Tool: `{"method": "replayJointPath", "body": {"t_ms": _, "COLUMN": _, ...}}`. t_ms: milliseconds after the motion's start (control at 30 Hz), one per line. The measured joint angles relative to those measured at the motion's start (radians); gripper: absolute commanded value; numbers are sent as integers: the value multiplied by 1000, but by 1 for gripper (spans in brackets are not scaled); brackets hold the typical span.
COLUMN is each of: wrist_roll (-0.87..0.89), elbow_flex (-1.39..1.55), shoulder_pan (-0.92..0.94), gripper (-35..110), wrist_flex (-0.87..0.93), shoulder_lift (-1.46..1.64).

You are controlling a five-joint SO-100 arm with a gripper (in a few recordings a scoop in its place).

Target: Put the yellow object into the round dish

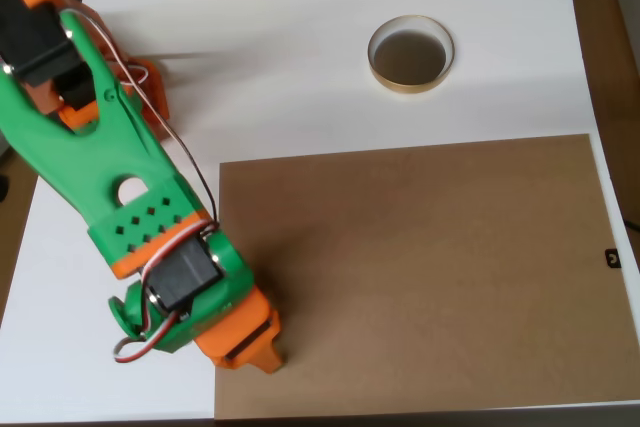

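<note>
The round dish [410, 54], with a thin tan rim and a dark inside, sits on the white table near the back, right of centre, and holds nothing. My green and orange arm reaches in from the upper left. Its gripper [258, 347] points down over the near left corner of the brown board, far from the dish. From above, the orange jaws are bunched under the wrist motor, so their gap is hidden. The yellow object is out of view, possibly under the gripper.
A large brown board [420, 267] covers the near right part of the white table [280, 7]. The arm's orange base [150, 87] stands at the back left. A small black mark [613, 259] lies at the board's right edge.
</note>
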Motion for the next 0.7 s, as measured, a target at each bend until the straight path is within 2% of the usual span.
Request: {"method": "replayJointPath", "body": {"t_ms": 700, "wrist_roll": 8, "elbow_flex": -20, "shoulder_pan": -11, "gripper": 1, "wrist_flex": -15, "shoulder_lift": -15}}
